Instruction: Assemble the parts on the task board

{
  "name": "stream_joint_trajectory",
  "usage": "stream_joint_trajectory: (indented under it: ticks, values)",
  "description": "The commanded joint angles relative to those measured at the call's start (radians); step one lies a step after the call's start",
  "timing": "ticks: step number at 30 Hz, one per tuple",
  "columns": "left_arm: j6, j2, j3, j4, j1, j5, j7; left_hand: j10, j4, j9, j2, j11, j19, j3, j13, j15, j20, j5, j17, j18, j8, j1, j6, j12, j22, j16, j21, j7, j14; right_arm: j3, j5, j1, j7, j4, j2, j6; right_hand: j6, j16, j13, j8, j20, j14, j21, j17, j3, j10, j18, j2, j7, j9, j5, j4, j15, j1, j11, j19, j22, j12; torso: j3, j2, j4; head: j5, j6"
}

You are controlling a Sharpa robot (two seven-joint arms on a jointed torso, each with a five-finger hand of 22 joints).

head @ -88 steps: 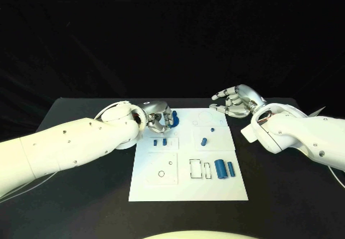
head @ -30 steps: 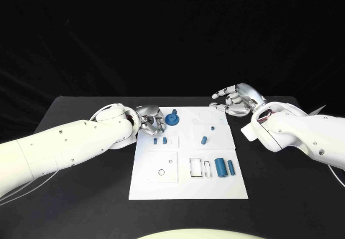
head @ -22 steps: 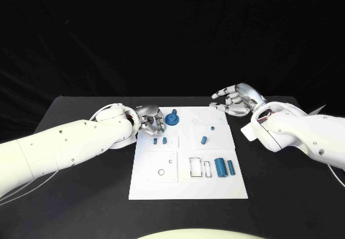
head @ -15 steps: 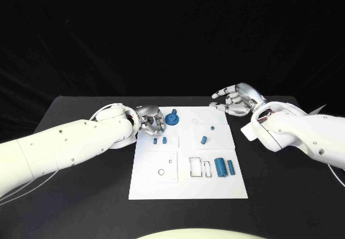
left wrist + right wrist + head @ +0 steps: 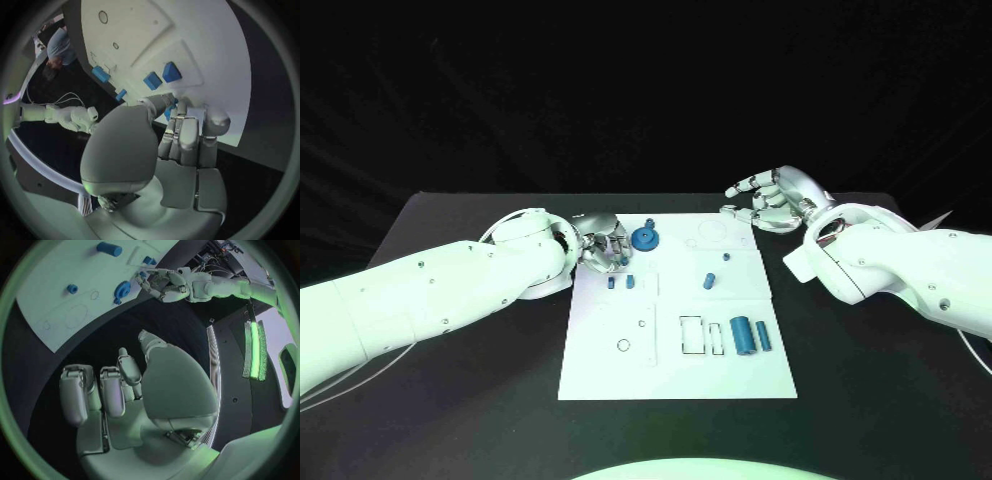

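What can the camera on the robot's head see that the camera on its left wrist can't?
Head view alone: the right hand hovering by the far right corner of the task board, and the big blue cylinder near the board's right edge.

Left wrist view alone: the palm of the left hand close up, fingers curled over the board's edge, and a person at the rim.

Both: the white board, the left hand, and two small blue blocks side by side.

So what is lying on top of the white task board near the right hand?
On the task board near the right hand lie only drawn outlines; a small blue part sits further in. The hand hangs beside the board's far corner and holds nothing.
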Motion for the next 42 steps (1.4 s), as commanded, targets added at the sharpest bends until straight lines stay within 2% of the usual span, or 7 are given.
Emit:
stream_joint_trajectory:
  ticks: [1, 11, 15, 20, 25, 33, 42]
  values:
    - [0.013, 0.0, 0.0, 0.002, 0.0, 0.01, -0.003, -0.007, -0.007, -0.001, 0.001, 0.0, -0.005, -0.001, 0.001, -0.001, 0.001, -0.002, 0.001, -0.004, -0.006, -0.008, -0.009, -0.005, 0.002, 0.003, -0.003, -0.001, -0.007, 0.0, -0.005, -0.001, 0.012, 0.0, 0.0, 0.014, -0.005, -0.002, 0.002, 0.005, 0.003, 0.078, 0.0, 0.152, 0.005, 0.002, 0.017, 0.004, -0.001, -0.002, 0.007, -0.001, 0.001, -0.004, -0.005, 0.061, 0.197, 0.003, 0.0002, 0.0, 0.0003, 0.0, 0.0]
    - [0.013, -0.016, 0.0, 0.004, 0.0, 0.01, -0.012, -0.011, -0.011, -0.008, 0.0, 0.0, -0.007, -0.002, 0.007, -0.001, 0.0, -0.003, -0.005, -0.004, -0.018, -0.01, -0.026, -0.001, 0.0, 0.003, -0.004, -0.006, -0.009, 0.0, -0.008, -0.001, -0.001, -0.006, -0.001, 0.027, -0.006, -0.009, -0.019, 0.007, 0.002, 0.075, -0.018, 0.14, 0.005, -0.017, 0.022, 0.0, -0.001, -0.004, 0.005, -0.003, 0.001, -0.005, -0.005, 0.053, 0.184, -0.018, 0.0003, 0.0, -0.0009, 0.001, 0.001]
    - [-0.001, -0.037, 0.001, 0.007, 0.0, 0.015, -0.012, -0.038, -0.015, -0.01, 0.0, 0.008, -0.021, -0.001, 0.009, 0.005, 0.003, -0.002, -0.029, 0.0, -0.02, -0.011, -0.025, -0.007, -0.017, -0.004, -0.015, -0.007, -0.023, 0.0, -0.048, -0.002, -0.007, -0.018, -0.004, 0.047, -0.007, -0.086, -0.37, 0.019, 0.0, 0.039, -0.177, 0.034, 0.044, -0.296, 0.059, -0.009, -0.002, -0.009, -0.002, -0.022, -0.003, 0.038, -0.007, -0.02, 0.073, -0.419, -0.0005, 0.0, -0.0007, -0.003, 0.003]
    - [-0.044, -0.069, 0.004, 0.011, 0.001, 0.068, 0.007, -0.044, -0.03, 0.002, 0.014, 0.009, -0.023, 0.009, 0.019, 0.007, 0.007, 0.0, -0.037, 0.001, 0.016, -0.001, 0.035, 0.007, -0.017, -0.003, -0.015, 0.01, -0.029, 0.0, -0.167, -0.003, -0.018, -0.034, -0.007, 0.117, 0.016, -0.163, -0.647, 0.052, 0.0, 0.011, -0.275, -0.063, 0.18, -0.325, 0.076, -0.05, 0.004, -0.009, -0.011, -0.053, 0.002, 0.092, 0.002, -0.048, 0.006, -0.729, -0.0001, -0.002, -0.0011, -0.012, 0.009]
    - [-0.143, -0.11, 0.018, 0.026, 0.002, 0.29, 0.107, -0.049, -0.054, 0.012, 0.021, 0.011, -0.051, 0.023, 0.028, 0.007, 0.0, 0.0, -0.088, 0.009, 0.04, 0.014, 0.051, 0.023, -0.05, -0.022, -0.034, 0.031, -0.057, 0.0, -0.389, -0.006, -0.037, -0.054, -0.003, 0.214, 0.052, -0.156, -0.812, 0.08, 0.004, 0.019, -0.273, -0.054, 0.257, -0.312, 0.074, -0.078, -0.006, -0.004, -0.026, -0.091, 0.006, 0.094, 0.005, -0.039, 0.009, -0.894, -0.0005, 0.0, -0.001, -0.024, 0.017]
    - [-0.187, -0.175, 0.03, 0.079, 0.003, 0.737, 0.314, -0.122, -0.08, 0.019, 0.027, 0.04, -0.278, 0.029, 0.017, 0.03, 0.014, -0.001, -0.448, 0.063, 0.061, 0.003, 0.031, 0.017, -0.297, -0.205, -0.214, 0.058, -0.299, -0.001, -0.68, -0.032, -0.107, -0.064, 0.011, 0.289, 0.08, -0.149, -0.952, 0.104, -0.004, 0.03, -0.262, -0.044, 0.306, -0.255, 0.071, -0.092, -0.023, 0.003, -0.093, -0.133, 0.002, 0.048, 0.0, -0.025, 0.021, -1.001, -0.0002, 0.001, -0.0015, -0.042, 0.025]
    - [-0.15, -0.234, 0.032, 0.147, 0.002, 1.036, 0.445, -0.143, -0.082, 0.018, 0.037, 0.047, -0.314, -0.002, 0.011, 0.037, 0.021, -0.002, -0.486, 0.063, 0.066, -0.01, 0.008, 0.026, -0.317, -0.255, -0.25, 0.065, -0.35, -0.002, -0.854, -0.062, -0.181, -0.063, 0.037, 0.309, 0.095, -0.14, -1.002, 0.107, -0.006, 0.04, -0.235, -0.034, 0.322, -0.237, 0.064, -0.101, -0.025, 0.002, -0.1, -0.145, 0.005, 0.026, 0.001, -0.009, 0.042, -1.045, -0.0018, 0.0, 0.0008, -0.049, 0.027]
